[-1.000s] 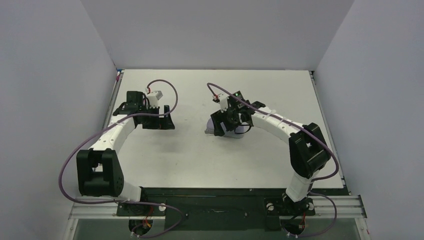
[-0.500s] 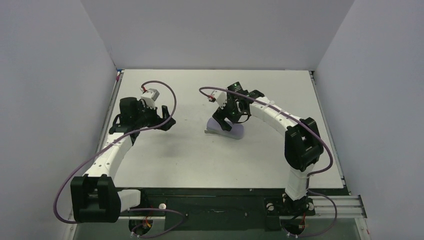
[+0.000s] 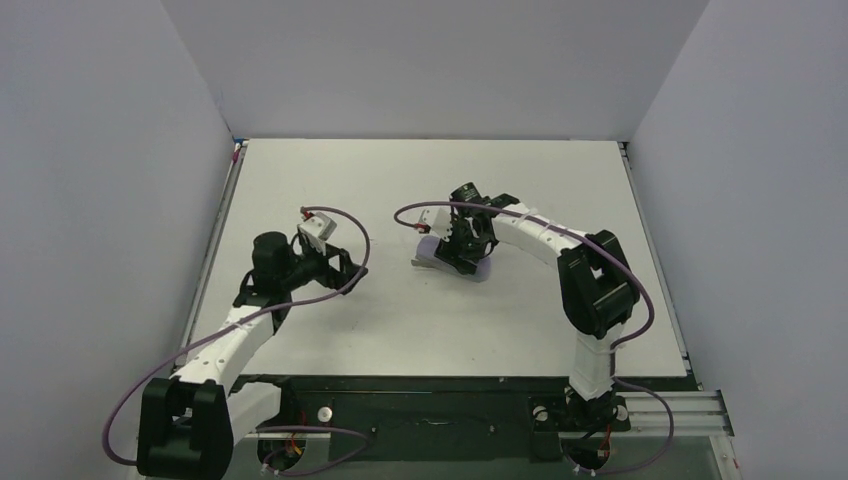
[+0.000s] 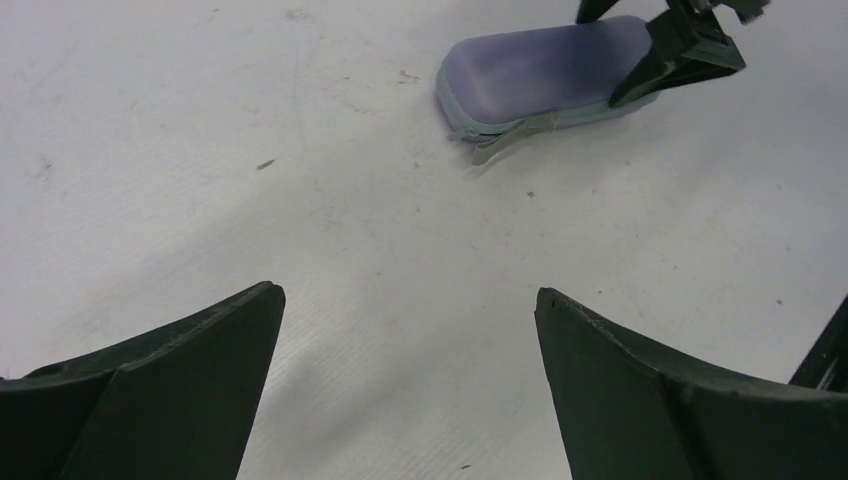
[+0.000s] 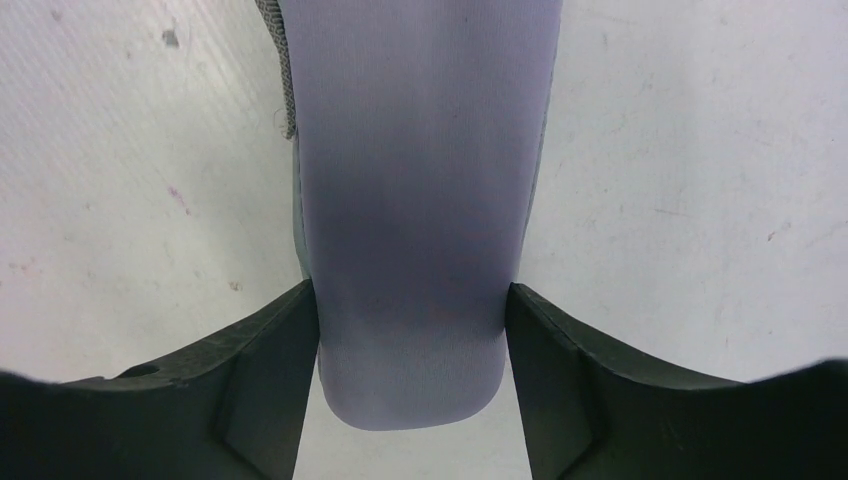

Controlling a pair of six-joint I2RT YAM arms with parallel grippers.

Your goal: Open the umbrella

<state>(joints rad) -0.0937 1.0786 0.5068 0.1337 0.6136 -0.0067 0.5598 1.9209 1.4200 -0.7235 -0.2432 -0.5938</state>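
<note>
Lavender zipped case (image 3: 428, 253) flat mid-worktop (image 3: 420, 330) in top view; right end effector (image 3: 462, 250) down on it, left end effector (image 3: 345, 272) well apart to the left. Left wrist: fingers spread wide over bare worktop, case ahead. Right wrist: fingers clamped against both sides of case. Can't see the umbrella itself in any view.

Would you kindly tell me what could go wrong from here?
1. The right gripper holds the lavender oval zipped case only at its rounded end, jaws on smooth curved sides; it may slip or swing when lifted.
2. The case looks zipped shut, no umbrella showing; jaws on its zipped edges could block the zip's travel.
3. The left gripper hangs open, apart from the case; the thin grey zip pull lies low on the white table, easy to miss.
</note>
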